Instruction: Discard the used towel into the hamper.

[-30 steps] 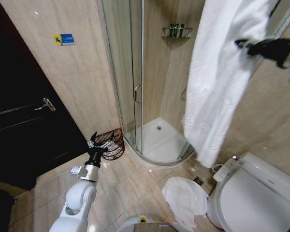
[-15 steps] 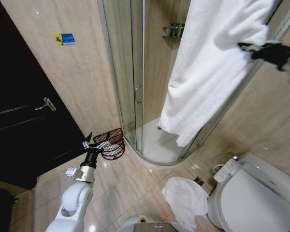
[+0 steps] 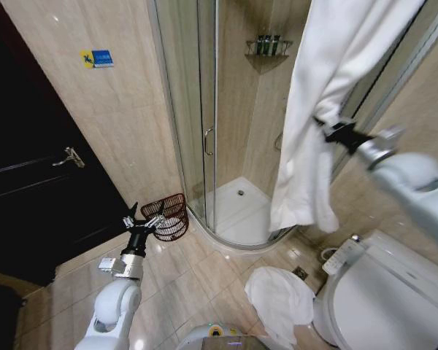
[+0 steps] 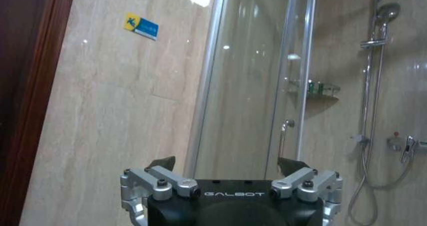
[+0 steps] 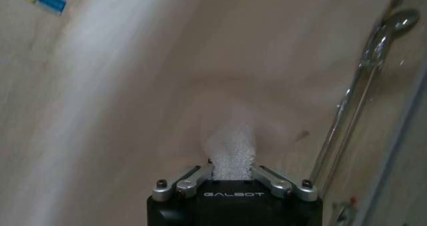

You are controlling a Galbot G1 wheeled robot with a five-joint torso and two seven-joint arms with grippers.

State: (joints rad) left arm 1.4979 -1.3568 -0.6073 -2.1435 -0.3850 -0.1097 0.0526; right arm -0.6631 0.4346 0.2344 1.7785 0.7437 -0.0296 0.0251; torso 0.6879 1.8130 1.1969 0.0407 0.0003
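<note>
My right gripper pinches the hanging white towel, jaws seemingly closed on it. My left gripper hovers wide open beside the hamper.

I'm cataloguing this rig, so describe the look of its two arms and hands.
Both arms have smooth white rounded shells ending in silver wrist collars. The left hand and right hand are black, with grey metal finger linkages held by round bolts and dark fingertips. White "GALBOT" lettering marks each black hand body. No loose cables show.

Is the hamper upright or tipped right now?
Upright. The hamper stands upright on the floor tiles by the shower door, its open mouth facing up.
</note>
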